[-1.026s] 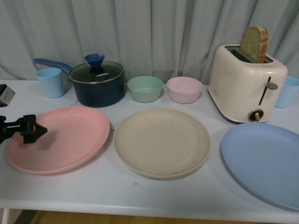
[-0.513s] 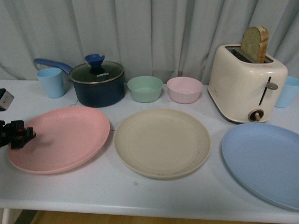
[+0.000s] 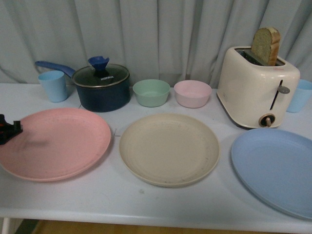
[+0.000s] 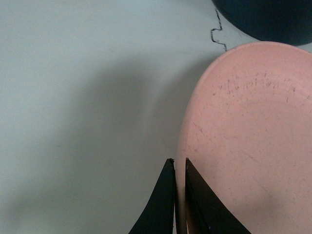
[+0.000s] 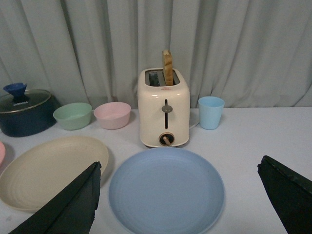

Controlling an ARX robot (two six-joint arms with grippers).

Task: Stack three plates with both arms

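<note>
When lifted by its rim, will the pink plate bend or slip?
The large round matte pink plate looks rigid, so probably no bending. The left tool pinches only its thin rim, so it may tilt or slip.

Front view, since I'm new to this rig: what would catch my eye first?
Three big plates line the front of the table: pink plate left, cream plate middle, blue plate right. The left gripper pinches the pink plate's rim. At back right, a toaster holds a bread slice.

pink plate (image 3: 53, 144), cream plate (image 3: 169, 148), blue plate (image 3: 275, 168), unstacked
</note>
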